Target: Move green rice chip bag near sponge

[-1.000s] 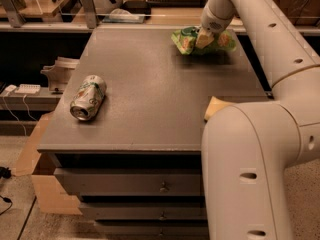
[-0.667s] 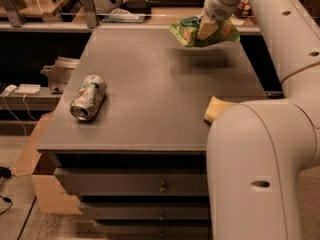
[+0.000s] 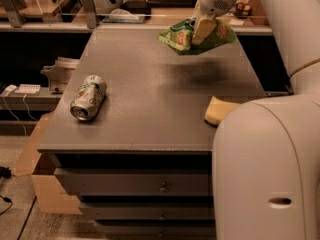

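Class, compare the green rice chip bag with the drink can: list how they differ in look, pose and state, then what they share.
The green rice chip bag is a soft, crumpled pouch; the drink can is a rigid cylinder. The bag hangs above the table at its far right, held by the gripper, shadow beneath; the can lies on its side near the left edge, untouched. Both carry green print.

No legible text found on any item. The green rice chip bag bears pale markings, none readable. It hangs gripped in the pincer above the tabletop's far end. The drink can has a label that is likewise indecipherable.
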Controlling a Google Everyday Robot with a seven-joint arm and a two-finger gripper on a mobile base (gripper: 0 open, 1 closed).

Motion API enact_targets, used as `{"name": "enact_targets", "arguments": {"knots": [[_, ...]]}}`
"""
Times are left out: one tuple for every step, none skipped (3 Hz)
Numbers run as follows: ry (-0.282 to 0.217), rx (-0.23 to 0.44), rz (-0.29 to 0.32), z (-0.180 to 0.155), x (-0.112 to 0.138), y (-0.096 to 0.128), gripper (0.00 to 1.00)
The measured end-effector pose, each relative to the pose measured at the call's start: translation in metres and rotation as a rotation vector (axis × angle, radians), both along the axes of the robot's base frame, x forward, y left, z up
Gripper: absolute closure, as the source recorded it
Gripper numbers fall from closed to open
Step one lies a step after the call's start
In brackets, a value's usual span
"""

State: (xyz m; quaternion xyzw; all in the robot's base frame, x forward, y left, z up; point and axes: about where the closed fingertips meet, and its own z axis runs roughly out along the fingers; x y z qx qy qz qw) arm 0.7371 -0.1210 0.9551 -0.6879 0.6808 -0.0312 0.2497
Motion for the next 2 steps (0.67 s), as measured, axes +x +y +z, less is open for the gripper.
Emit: {"name": "enact_targets", "arguments": {"knots": [[0.115, 0.001, 0.023, -0.008, -0.032, 0.013, 1.00], [0.210, 0.002, -0.010, -0.020, -0.054, 0.013, 1.00]]}}
